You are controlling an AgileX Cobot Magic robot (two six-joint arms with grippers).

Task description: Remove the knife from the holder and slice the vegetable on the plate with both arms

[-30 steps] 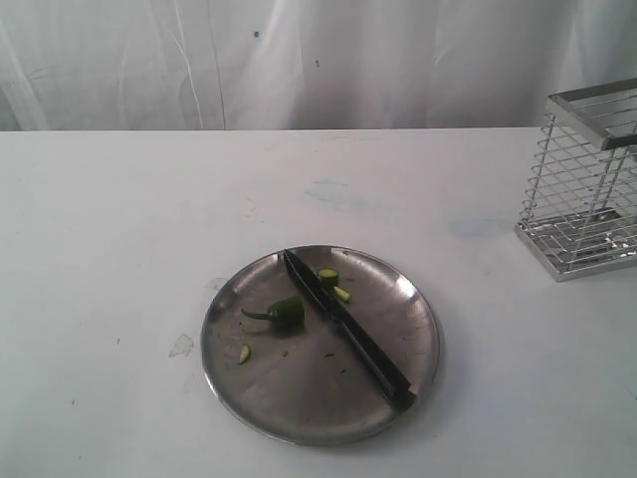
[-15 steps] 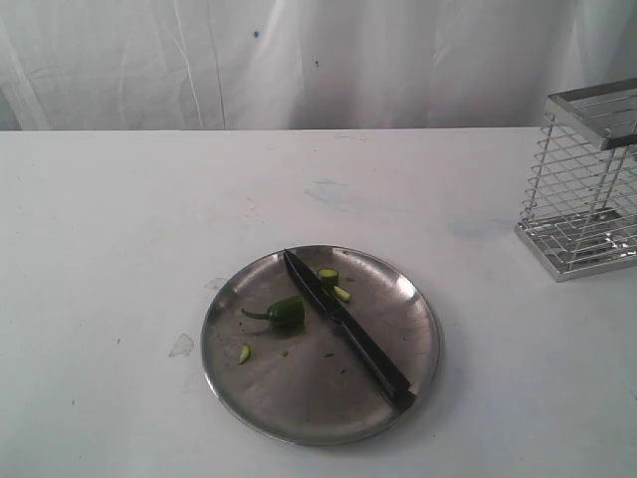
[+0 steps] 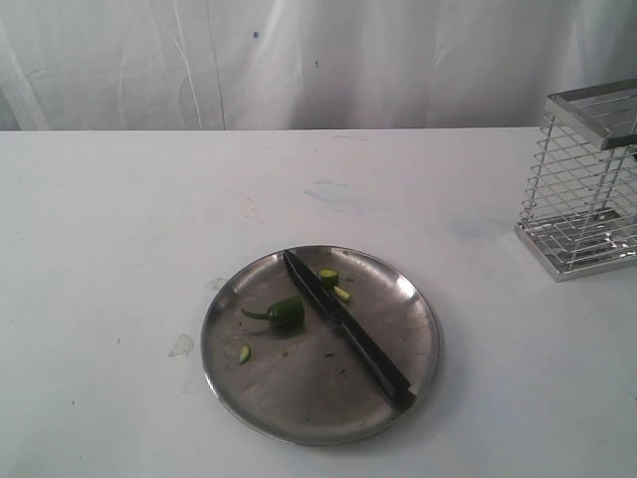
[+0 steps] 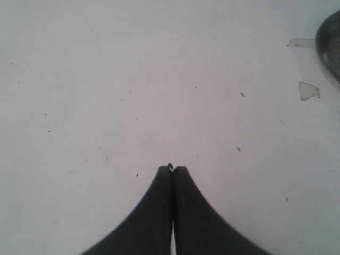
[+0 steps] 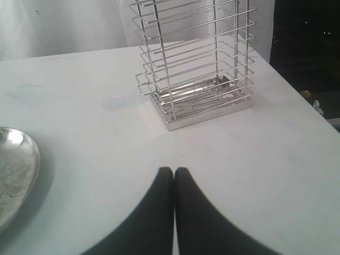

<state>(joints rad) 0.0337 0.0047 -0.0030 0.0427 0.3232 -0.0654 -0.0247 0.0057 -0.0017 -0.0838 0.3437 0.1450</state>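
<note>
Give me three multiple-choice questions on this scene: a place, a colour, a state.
1. Where does the knife lie? A standing in a cup; B across the steel plate; C on a cutting board.
2. What colour is the chilli pepper? A red; B yellow; C dark green.
3. Jaws of the left gripper and right gripper? A both shut; B both open; C one open.
Answers: B, it rests diagonally on the plate; C, green piece with stem beside the knife; A, both wrist views show tips pressed together.
</note>
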